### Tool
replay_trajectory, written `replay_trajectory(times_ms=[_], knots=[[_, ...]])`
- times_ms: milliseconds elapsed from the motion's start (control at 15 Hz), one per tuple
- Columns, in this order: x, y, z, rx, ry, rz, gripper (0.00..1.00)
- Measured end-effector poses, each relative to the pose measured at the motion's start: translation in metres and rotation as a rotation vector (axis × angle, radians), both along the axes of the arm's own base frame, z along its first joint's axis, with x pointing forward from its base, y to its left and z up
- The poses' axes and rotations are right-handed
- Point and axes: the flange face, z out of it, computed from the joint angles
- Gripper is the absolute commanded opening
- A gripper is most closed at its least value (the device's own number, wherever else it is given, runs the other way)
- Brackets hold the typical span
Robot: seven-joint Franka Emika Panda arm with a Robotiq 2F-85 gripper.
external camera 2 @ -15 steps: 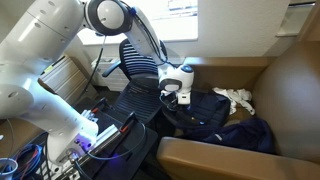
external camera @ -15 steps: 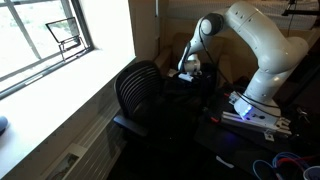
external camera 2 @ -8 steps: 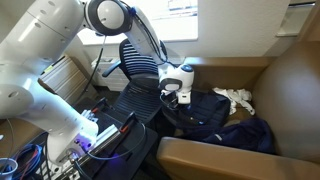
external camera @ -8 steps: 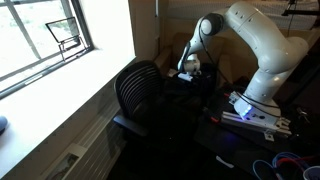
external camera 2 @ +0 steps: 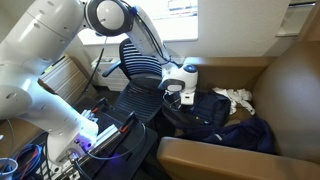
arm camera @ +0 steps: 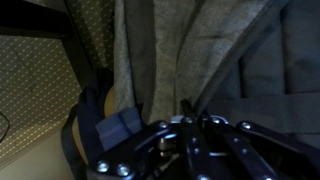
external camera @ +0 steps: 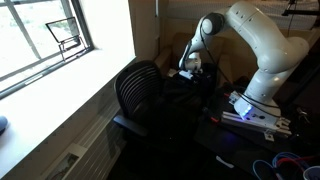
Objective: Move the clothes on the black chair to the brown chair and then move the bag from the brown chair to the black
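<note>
In an exterior view a dark bag (external camera 2: 215, 118) lies slumped on the seat of the brown chair (external camera 2: 290, 90). White clothes (external camera 2: 237, 97) sit behind it on the same seat. The black chair (external camera 2: 135, 62), with a ribbed back, stands beside it and also shows by the window (external camera: 140, 90). My gripper (external camera 2: 183, 98) hangs over the bag's near end, at the edge between the two chairs (external camera: 190, 72). In the wrist view the gripper (arm camera: 190, 120) is shut, its fingers pinched on the bag's wide grey fabric strap (arm camera: 150, 50).
A bright window (external camera: 40, 35) and a wide sill run along the black chair's side. The arm's base with a lit control box (external camera: 250, 112) and loose cables (external camera 2: 95, 138) lies on the near side. Blue cables (external camera: 285, 165) rest by the arm's base.
The gripper has gone from wide open to shut on the bag's strap. The arm has barely moved, and the bag and clothes lie as before.
</note>
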Motion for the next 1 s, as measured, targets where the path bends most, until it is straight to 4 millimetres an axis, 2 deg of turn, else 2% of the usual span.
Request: replay_trajectory(times_ms=[133,267,467,600,800,933,1000], knots=[[-0.004,-0.025,0.010,-0.063,-0.053,-0.077,0.02],[-0.010,-0.054,0.031,-0.149,-0.111,-0.148,0.02],[-0.023,-0.094,0.079,-0.294,-0.202,-0.239,0.02],[-0.029,-0.113,0.116,-0.389,-0.270,-0.288,0.02],[-0.026,-0.125,0.179,-0.531,-0.396,-0.315,0.02],[-0.017,-0.119,0.221,-0.590,-0.498,-0.347,0.02],[-0.009,-0.111,0.238,-0.590,-0.549,-0.378,0.07]])
